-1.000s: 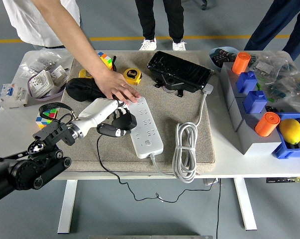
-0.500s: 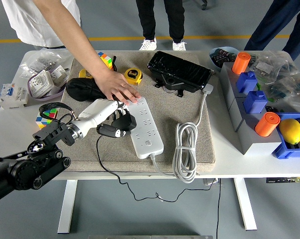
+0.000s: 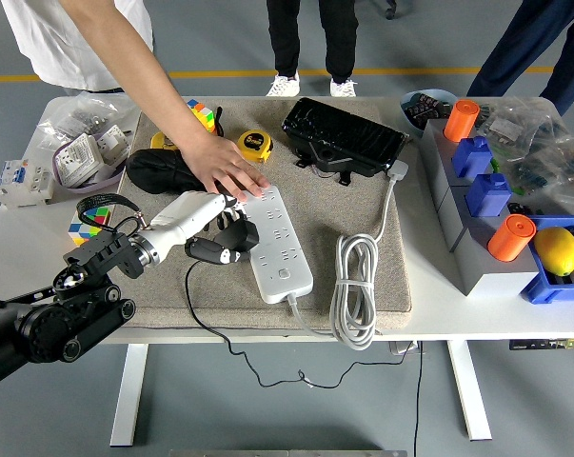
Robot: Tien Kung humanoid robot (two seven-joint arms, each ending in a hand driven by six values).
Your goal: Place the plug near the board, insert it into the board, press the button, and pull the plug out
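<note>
Fingers (image 3: 231, 238) around black plug (image 3: 237, 232), beside board (image 3: 279, 243)

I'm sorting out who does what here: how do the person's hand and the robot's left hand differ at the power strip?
The person's hand lies flat, palm down, on the far end of the power strip; the robot's left hand is curled around a black plug beside the strip's left edge. The person's hand is bare; the robot's is white and black. The person reaches in from the far side, the robot from the near left. Both are at the strip.

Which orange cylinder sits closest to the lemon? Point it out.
The near orange cylinder, standing on the grey block just left of the lemon. The other orange cylinder stands at the table's far side, well away from it.
</note>
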